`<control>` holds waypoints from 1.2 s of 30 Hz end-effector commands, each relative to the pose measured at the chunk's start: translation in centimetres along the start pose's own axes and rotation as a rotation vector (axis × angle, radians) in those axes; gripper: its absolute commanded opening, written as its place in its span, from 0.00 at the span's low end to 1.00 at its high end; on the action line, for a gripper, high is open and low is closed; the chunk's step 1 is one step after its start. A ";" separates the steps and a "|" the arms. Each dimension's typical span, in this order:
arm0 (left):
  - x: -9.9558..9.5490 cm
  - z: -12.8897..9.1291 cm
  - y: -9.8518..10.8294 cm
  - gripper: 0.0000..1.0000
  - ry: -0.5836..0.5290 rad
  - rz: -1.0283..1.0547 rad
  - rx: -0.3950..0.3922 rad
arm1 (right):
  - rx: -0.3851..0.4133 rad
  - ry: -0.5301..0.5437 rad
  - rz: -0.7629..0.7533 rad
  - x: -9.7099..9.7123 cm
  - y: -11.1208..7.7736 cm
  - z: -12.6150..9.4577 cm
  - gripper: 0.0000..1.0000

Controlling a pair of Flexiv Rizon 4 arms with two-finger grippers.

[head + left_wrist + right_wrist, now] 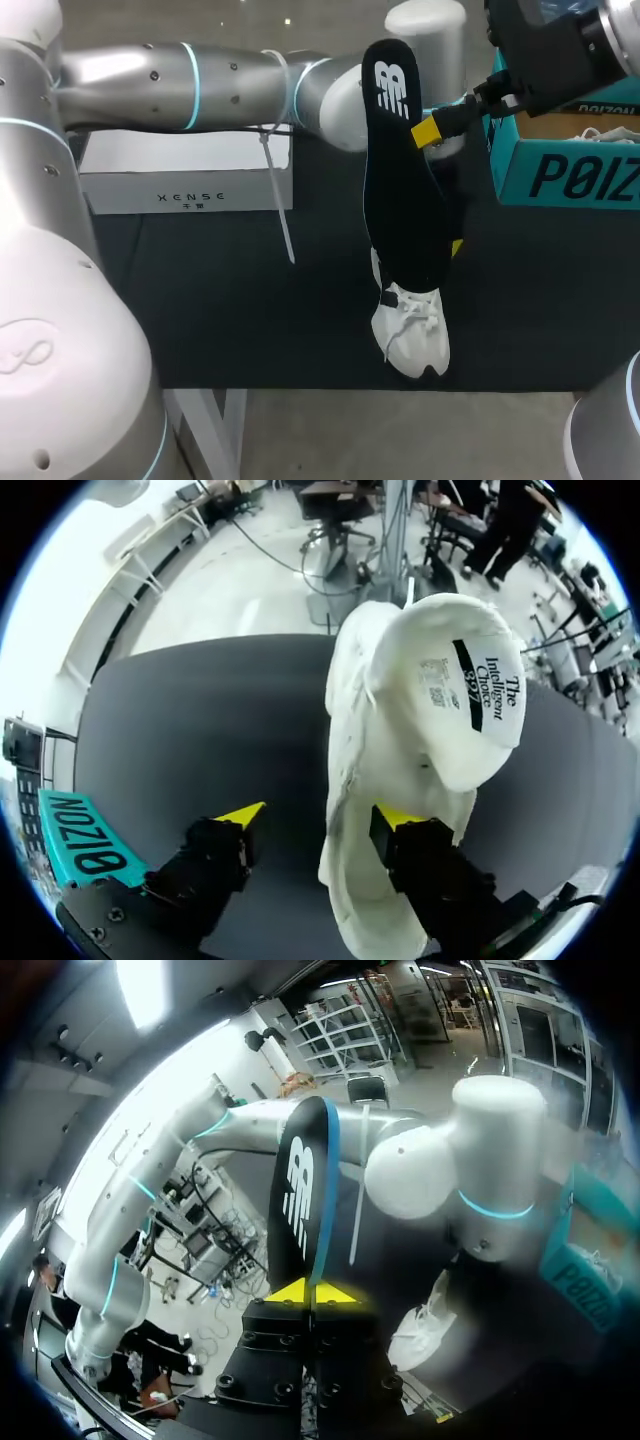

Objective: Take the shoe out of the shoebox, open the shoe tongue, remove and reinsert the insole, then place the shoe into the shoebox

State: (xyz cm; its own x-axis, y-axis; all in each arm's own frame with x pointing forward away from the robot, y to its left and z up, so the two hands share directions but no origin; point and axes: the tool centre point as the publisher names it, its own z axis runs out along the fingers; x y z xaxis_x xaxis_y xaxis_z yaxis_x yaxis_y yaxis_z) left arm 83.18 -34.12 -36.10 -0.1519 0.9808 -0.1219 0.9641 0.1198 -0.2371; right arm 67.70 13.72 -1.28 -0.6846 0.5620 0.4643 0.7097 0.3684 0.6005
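My right gripper is shut on the edge of a black insole, which hangs heel-up above the table. Under it a white shoe lies on the dark table, toe toward the front edge, with its tongue lifted. In the left wrist view my left gripper stands open over the shoe's opening; one finger is over the shoe and the other is clear of it. In the head view the insole hides most of that gripper. The teal shoebox stands at the right.
A white box sits at the back left under my left arm. A white cable tie dangles from that arm. The shoe lies close to the table's front edge.
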 end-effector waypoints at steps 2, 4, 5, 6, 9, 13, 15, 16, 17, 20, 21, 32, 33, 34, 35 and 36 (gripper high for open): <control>0.7 -2.6 0.6 1.00 -0.088 -0.031 -0.032 | 0.005 0.000 0.001 0.0 0.3 0.2 0.00; 0.6 -3.7 1.2 1.00 -0.126 -0.048 -0.038 | 0.005 0.000 0.001 0.0 0.3 0.2 0.00; 0.6 -4.3 1.5 1.00 -0.144 -0.057 -0.035 | 0.005 0.000 0.001 0.0 0.3 0.2 0.00; 0.6 -4.7 1.8 1.00 -0.169 -0.064 -0.041 | 0.005 0.000 0.001 0.0 0.3 0.2 0.00; 0.6 -6.4 3.2 1.00 -0.252 -0.104 -0.065 | 0.005 0.000 0.001 0.0 0.3 0.2 0.00; 1.3 -8.3 4.9 1.00 -0.401 -0.176 -0.140 | 0.005 0.000 0.001 0.0 0.3 0.2 0.00; 2.0 -8.9 5.7 1.00 -0.496 -0.185 -0.187 | 0.005 0.000 0.001 0.0 0.3 0.2 0.00; 2.4 -9.2 5.9 1.00 -0.531 -0.188 -0.206 | 0.005 0.000 0.001 0.0 0.3 0.2 0.00; 2.9 -9.4 6.2 1.00 -0.563 -0.201 -0.208 | 0.005 0.000 0.001 0.0 0.3 0.2 0.00; 4.4 -9.7 6.9 1.00 -0.625 -0.228 -0.190 | 0.005 0.000 0.001 0.0 0.3 0.2 0.00; 4.9 -9.8 7.1 1.00 -0.642 -0.228 -0.184 | 0.005 0.000 0.001 0.0 0.3 0.2 0.00; 6.7 -9.9 7.0 1.00 -0.675 -0.247 -0.146 | 0.005 0.000 0.001 0.0 0.3 0.2 0.00; 6.7 -9.9 7.0 1.00 -0.675 -0.247 -0.146 | 0.005 0.000 0.001 0.0 0.3 0.2 0.00; 6.7 -9.9 7.0 1.00 -0.675 -0.247 -0.146 | 0.005 0.000 0.001 0.0 0.3 0.2 0.00; 6.7 -9.9 7.0 1.00 -0.675 -0.247 -0.146 | 0.005 0.000 0.001 0.0 0.3 0.2 0.00; 6.7 -9.9 7.0 1.00 -0.675 -0.247 -0.146 | 0.005 0.000 0.001 0.0 0.3 0.2 0.00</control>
State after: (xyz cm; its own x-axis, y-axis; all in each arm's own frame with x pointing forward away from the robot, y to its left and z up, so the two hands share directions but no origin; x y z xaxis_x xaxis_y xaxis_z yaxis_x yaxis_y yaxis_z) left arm 91.40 -25.39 -28.73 -0.4355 0.6728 -0.5981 0.8956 0.3910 -0.2123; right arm 67.70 13.72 -1.28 -0.6846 0.5620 0.4643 0.7097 0.3684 0.6005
